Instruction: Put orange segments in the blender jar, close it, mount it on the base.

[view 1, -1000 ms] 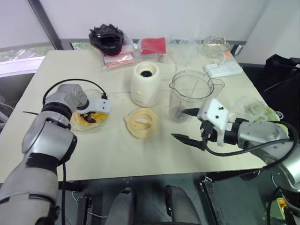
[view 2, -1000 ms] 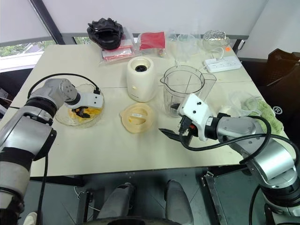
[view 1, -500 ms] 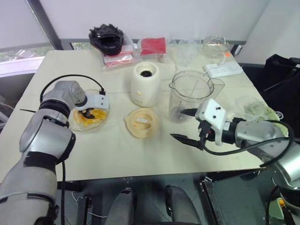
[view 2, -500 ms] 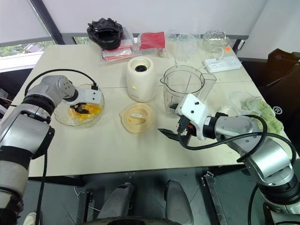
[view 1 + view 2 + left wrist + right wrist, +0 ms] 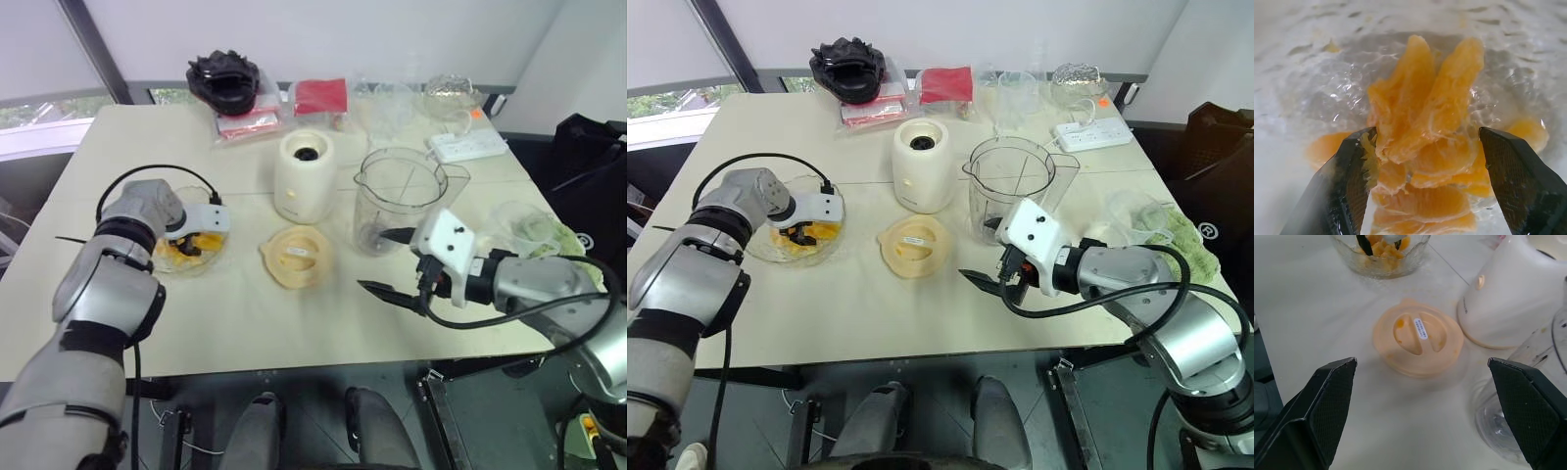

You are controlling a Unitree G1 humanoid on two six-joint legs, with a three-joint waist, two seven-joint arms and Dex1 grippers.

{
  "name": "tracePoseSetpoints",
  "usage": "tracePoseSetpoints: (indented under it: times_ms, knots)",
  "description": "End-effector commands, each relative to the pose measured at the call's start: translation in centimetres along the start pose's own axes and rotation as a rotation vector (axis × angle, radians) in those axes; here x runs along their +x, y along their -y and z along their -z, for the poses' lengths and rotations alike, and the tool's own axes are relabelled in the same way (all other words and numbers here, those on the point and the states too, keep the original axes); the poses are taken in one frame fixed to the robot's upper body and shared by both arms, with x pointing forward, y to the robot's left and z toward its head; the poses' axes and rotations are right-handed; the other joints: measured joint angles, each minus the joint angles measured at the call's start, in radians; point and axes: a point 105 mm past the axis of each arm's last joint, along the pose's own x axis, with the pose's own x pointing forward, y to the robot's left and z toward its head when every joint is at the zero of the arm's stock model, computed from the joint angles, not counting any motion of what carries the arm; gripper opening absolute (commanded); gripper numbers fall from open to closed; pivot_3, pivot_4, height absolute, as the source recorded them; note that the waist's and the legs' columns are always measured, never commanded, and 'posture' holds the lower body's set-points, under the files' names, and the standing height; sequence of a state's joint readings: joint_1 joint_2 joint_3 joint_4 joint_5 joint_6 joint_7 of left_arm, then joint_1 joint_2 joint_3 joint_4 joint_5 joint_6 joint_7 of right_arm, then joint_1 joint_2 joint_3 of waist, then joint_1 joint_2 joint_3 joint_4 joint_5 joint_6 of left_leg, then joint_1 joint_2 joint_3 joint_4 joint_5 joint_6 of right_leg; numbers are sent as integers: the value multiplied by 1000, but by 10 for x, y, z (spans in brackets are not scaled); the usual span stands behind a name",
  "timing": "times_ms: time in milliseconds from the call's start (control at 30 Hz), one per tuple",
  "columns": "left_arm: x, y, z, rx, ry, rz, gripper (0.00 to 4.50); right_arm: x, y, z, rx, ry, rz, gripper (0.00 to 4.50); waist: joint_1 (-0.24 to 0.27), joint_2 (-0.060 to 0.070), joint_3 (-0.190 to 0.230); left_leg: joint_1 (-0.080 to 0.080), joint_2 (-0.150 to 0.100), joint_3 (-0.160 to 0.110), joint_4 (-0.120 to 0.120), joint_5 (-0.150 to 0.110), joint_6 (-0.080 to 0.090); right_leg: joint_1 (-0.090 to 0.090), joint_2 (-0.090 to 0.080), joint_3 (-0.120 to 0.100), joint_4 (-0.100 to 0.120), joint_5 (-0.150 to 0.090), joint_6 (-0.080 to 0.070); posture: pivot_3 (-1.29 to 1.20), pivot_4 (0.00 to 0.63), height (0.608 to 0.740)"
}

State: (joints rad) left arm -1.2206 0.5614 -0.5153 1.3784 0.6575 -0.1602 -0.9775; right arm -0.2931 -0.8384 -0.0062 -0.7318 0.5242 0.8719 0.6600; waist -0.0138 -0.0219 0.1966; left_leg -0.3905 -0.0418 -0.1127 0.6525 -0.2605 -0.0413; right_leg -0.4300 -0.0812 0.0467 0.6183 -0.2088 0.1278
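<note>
Left pincer (image 5: pixel 1420 181) stood spread inside the glass dish (image 5: pixel 759 245), its fingers (image 5: pixel 1349 186) flanking the heap of orange segments (image 5: pixel 1425 132) without closing on any, apparently set to take one. Right pincer (image 5: pixel 390 262) hung wide open and empty over the counter (image 5: pixel 245 323) beside the blender jar (image 5: pixel 397 201), likely waiting; lid (image 5: pixel 294 257) and base (image 5: pixel 304 176) sat nearby. Against the earlier frames, placement appeared essentially unchanged.
</note>
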Motion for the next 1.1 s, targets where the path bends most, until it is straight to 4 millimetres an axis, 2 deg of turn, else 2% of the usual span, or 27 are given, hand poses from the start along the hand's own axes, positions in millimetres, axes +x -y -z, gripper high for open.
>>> tracePoseSetpoints:
  times_ms: [33,533,633,700,1100]
  knots:
    - [2,2,1,-50,16,4,3424,-7,0,-10,-43,21,30,4500,0,0,0,0,0,0,0,0,0,0,0,0,0,0,0,0,150,740]
    - [19,23,3,-54,-20,79,3424,-18,-1,-7,-27,-10,76,4500,0,2,-2,3,0,0,0,0,0,2,0,0,1,0,0,0,150,740]
    - [22,26,3,-46,-24,87,2528,-18,0,-7,-25,-12,81,4500,0,5,-4,5,0,0,0,0,0,4,0,0,1,0,0,0,150,740]
    - [23,28,2,-42,-21,94,1591,-18,0,-6,-25,-14,82,4500,0,6,-5,6,0,0,0,0,0,5,0,0,2,0,0,0,150,740]
    - [22,30,4,-58,10,99,1591,-11,4,-8,-33,-6,77,4500,-1,6,-5,11,0,0,0,0,0,10,0,1,3,0,0,0,150,740]
